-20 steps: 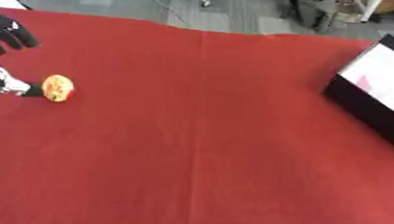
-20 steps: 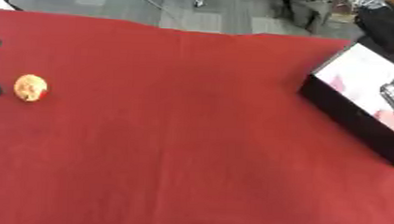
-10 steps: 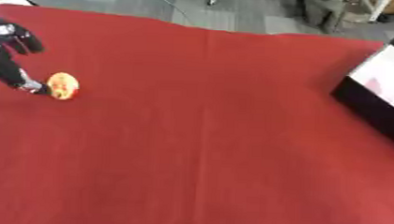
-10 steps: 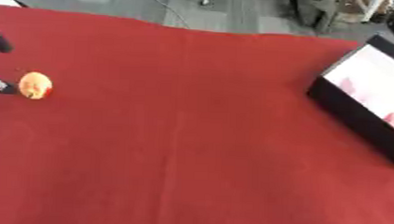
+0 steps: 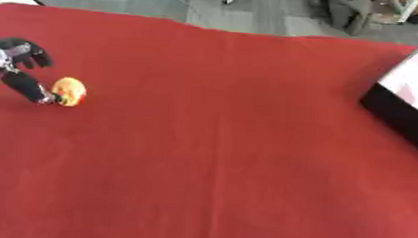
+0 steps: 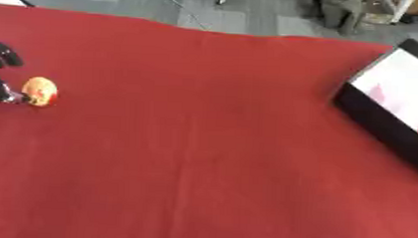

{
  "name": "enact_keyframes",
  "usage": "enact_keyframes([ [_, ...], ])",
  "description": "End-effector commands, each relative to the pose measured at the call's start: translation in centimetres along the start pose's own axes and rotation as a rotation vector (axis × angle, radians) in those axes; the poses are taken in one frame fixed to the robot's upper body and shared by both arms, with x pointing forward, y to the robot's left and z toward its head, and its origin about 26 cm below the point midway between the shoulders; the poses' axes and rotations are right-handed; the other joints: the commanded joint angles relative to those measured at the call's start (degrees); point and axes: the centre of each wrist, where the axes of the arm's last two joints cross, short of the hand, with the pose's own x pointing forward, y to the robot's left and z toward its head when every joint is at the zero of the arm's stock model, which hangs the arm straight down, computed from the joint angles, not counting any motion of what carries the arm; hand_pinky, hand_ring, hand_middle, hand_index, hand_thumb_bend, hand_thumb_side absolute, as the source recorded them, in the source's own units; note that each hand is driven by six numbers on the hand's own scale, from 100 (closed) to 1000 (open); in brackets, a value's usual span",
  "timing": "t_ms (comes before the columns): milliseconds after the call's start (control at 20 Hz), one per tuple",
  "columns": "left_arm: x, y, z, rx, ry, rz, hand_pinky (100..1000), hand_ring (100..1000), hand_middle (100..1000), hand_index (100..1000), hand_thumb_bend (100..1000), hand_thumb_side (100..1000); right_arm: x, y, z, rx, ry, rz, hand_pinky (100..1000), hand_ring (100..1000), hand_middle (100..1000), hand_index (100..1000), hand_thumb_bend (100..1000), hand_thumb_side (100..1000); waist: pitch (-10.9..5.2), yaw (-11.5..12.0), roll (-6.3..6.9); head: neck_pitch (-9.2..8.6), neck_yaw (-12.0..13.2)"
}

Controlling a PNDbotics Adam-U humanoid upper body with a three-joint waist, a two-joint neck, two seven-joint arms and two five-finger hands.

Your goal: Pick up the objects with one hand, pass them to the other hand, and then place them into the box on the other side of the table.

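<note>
Open red table (cloth-covered) lies between the orange object and box.

Table covered edge to edge by a red cloth, a faint crease seen running down its middle. Small orange object laid near the left edge. Black box set at the right edge.

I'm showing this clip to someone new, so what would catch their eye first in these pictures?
First the wide red tablecloth filling the view. Then the small orange object near its left edge, with the robot's black left hand right beside it, one finger reaching its side. Last, the black box with a pale inside at the right edge.
</note>
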Motion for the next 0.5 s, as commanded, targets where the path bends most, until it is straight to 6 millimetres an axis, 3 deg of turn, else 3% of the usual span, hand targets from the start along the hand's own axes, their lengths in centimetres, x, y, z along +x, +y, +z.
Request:
enact_keyframes([
  [50, 0.13, 1.39, 0.19, 0.046, -0.012, 0.008, 814, 832, 752, 774, 448, 100, 1.0, -0.31, -0.48, -0.12, 0.043, 0.077, 754, 666, 856, 760, 102, 273, -0.89, -0.2, 0.14, -0.96, 0.5],
  [300, 0.42, 1.19, 0.01, 0.037, -0.045, 0.036, 814, 830, 750, 771, 420, 100, 1.04, -0.14, -0.41, -0.114, 0.052, 0.074, 761, 664, 855, 758, 100, 286, -0.51, -0.7, 0.16, -1.29, 0.6],
  [500, 0.51, 0.73, -0.2, 0.003, -0.053, 0.041, 814, 830, 737, 695, 290, 100, 1.06, -0.07, -0.4, -0.113, 0.057, 0.071, 761, 663, 854, 756, 100, 297, -0.29, -1.0, 0.2, -1.43, 0.7],
])
